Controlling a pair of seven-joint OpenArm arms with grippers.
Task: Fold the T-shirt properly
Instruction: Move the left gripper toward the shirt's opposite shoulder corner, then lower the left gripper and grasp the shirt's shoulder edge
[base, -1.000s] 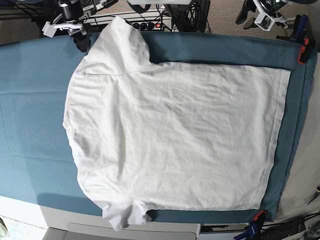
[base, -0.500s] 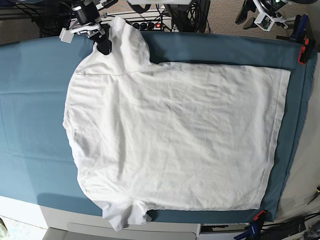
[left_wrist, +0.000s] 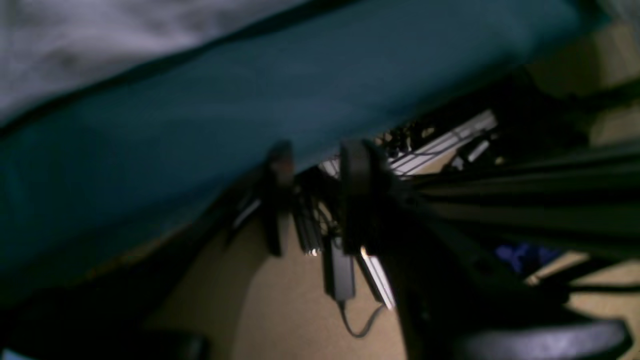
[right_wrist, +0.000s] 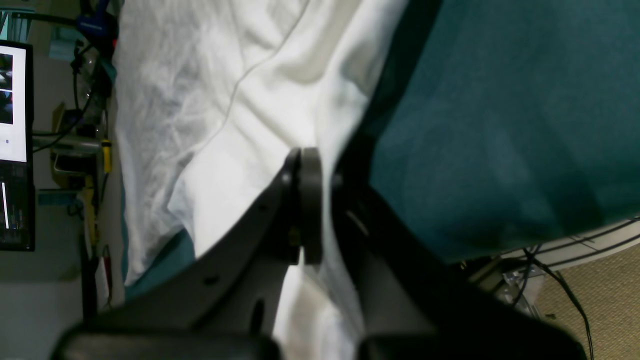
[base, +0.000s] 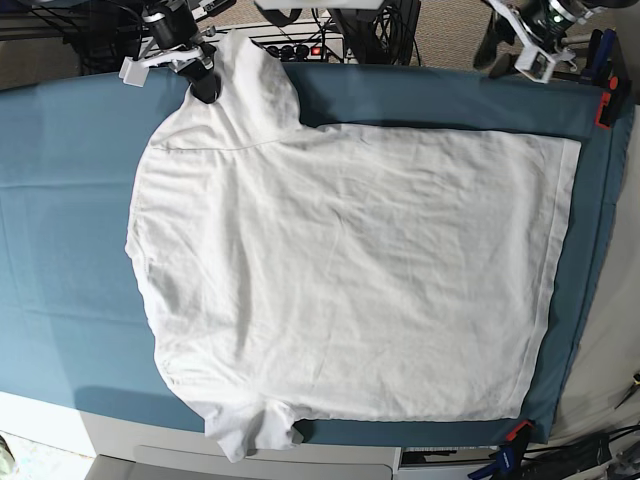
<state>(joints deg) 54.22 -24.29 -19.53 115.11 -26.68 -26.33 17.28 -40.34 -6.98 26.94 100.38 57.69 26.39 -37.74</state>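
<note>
Right hand (right_wrist: 300, 165) has its jaws pressed together at the edge of the far-left sleeve of the T-shirt (base: 350, 270), seemingly pinching a little fabric there, while the left hand (left_wrist: 312, 200) hangs spread and empty off the table's (base: 60, 200) far-right edge. No fold looks made: the T-shirt lies spread flat across the table, so all the folding remains.

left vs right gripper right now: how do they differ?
Right gripper is shut on the T-shirt, pinching its sleeve edge; left gripper has its jaws apart and holds nothing. Right sits over the table cloth at the shirt; left hangs off the cloth's edge, clear of it. Both have dark fingers.
</note>
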